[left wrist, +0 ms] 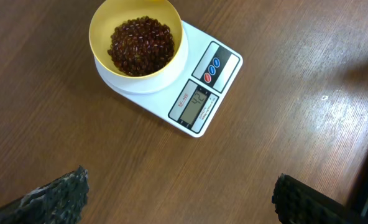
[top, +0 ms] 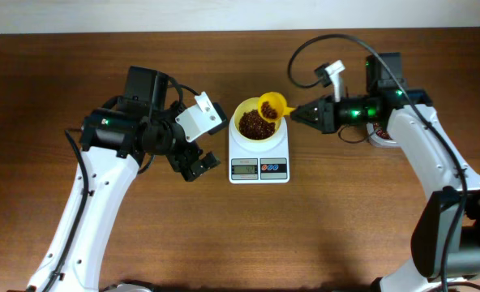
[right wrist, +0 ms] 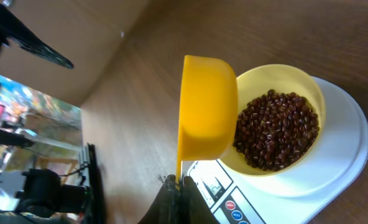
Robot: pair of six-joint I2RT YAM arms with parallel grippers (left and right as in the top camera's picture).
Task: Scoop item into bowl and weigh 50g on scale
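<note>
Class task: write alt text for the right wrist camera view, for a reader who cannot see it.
A bright-yellow scoop, held by its handle in the right fingers, is at the rim of a pale-yellow bowl. The bowl holds dark reddish-brown beans and sits on a white digital scale on a wooden table.

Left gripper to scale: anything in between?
Nothing. Only bare tabletop lies between the open left gripper and the scale; both the overhead and left wrist views show it.
</note>
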